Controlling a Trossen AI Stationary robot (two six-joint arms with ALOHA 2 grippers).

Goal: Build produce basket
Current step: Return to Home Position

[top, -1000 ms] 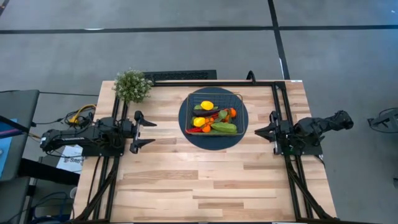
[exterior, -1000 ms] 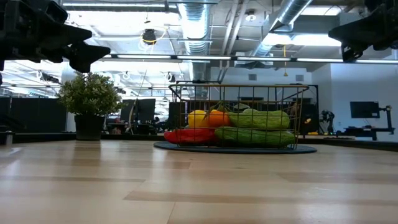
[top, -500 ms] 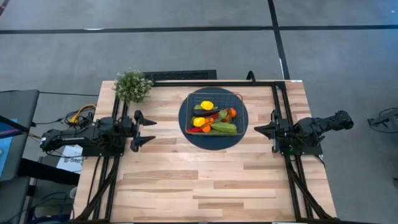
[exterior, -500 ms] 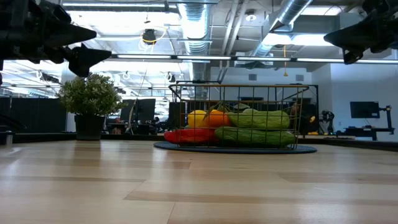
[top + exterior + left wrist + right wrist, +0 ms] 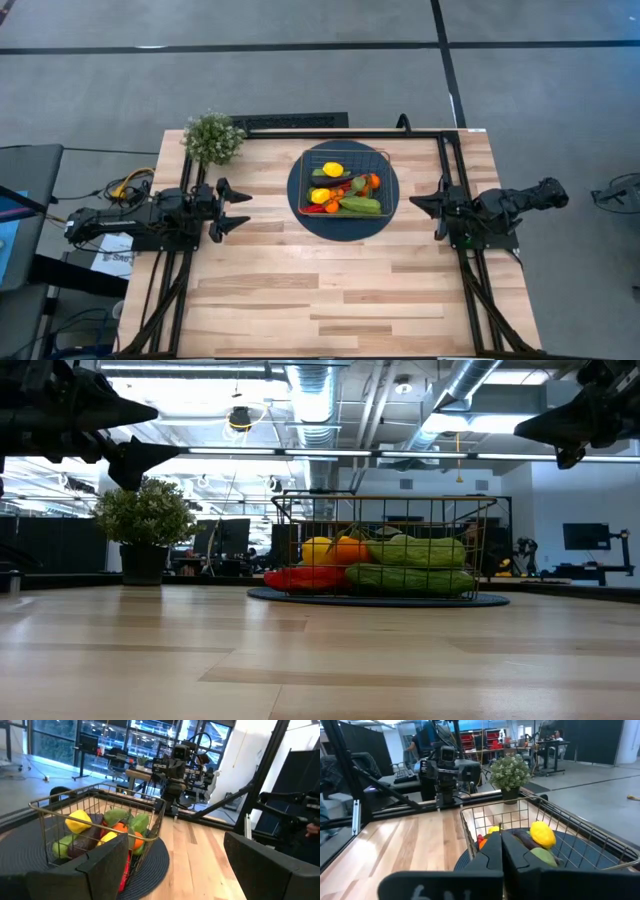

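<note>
The wire basket [image 5: 345, 151] stands on a round dark blue mat [image 5: 294, 190] at the table's far middle. Produce [image 5: 342, 190] lies piled inside: yellow lemons, green cucumbers, a red pepper, oranges, a dark eggplant. The low view shows the basket [image 5: 385, 498] with cucumbers and the red pepper [image 5: 405, 565] along its near side. My left gripper [image 5: 249, 209] hovers open to the left of the mat, pointing at the basket [image 5: 90, 792]. My right gripper [image 5: 412, 204] hovers shut just right of the mat, its fingers [image 5: 501, 837] pointing at the basket [image 5: 461, 810]. Neither touches anything.
A small bushy potted plant [image 5: 212, 137] stands at the far left corner of the table. Black frame rails run along the table's left, right and far sides. The near half of the wooden table top [image 5: 330, 290] is bare boards.
The right gripper has drifted a little toward the table's far edge, staying beside the mat. The left gripper has turned slightly about its own axis where it hovers. The basket and the produce have kept still.
</note>
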